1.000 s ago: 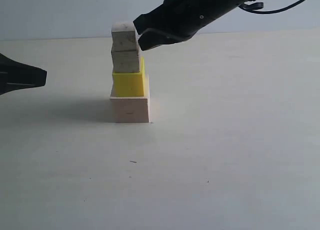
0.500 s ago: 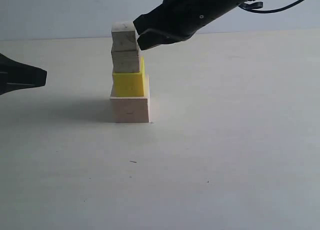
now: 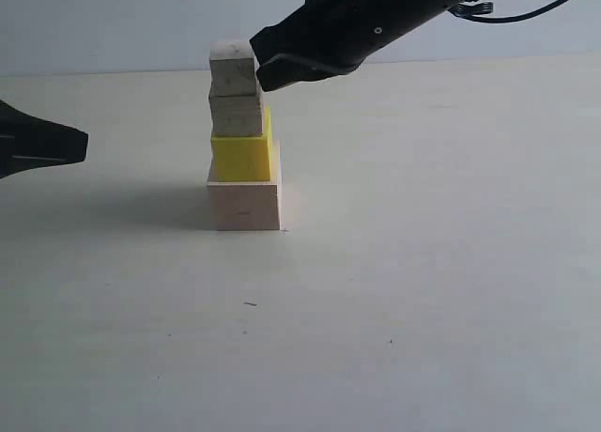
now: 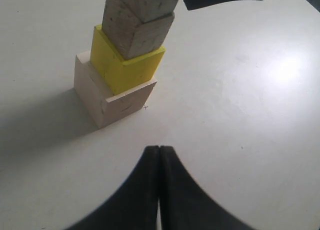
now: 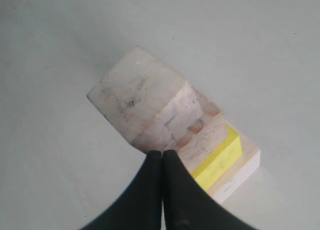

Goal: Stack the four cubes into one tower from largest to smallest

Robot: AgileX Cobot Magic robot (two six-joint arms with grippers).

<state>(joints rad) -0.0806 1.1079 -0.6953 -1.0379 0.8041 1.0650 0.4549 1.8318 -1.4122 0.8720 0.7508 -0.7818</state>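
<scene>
The tower stands on the table in the exterior view: the largest pale cube (image 3: 244,205) at the bottom, then the yellow cube (image 3: 241,158), a smaller wood cube (image 3: 236,115) and the smallest cube (image 3: 232,68) on top. My right gripper (image 3: 257,68) is shut and holds nothing. Its tip is level with the top cube's right edge; contact cannot be told. In the right wrist view the tip (image 5: 162,152) is at the lower edge of the top cube's side. My left gripper (image 3: 81,146) is shut and empty, well left of the tower (image 4: 125,67).
The pale table (image 3: 423,263) spreads bare around the tower on all sides. A black cable (image 3: 526,14) trails from the right arm at the upper right.
The right gripper's tip has stayed still beside the top cube. The tower and the left gripper have not moved.
</scene>
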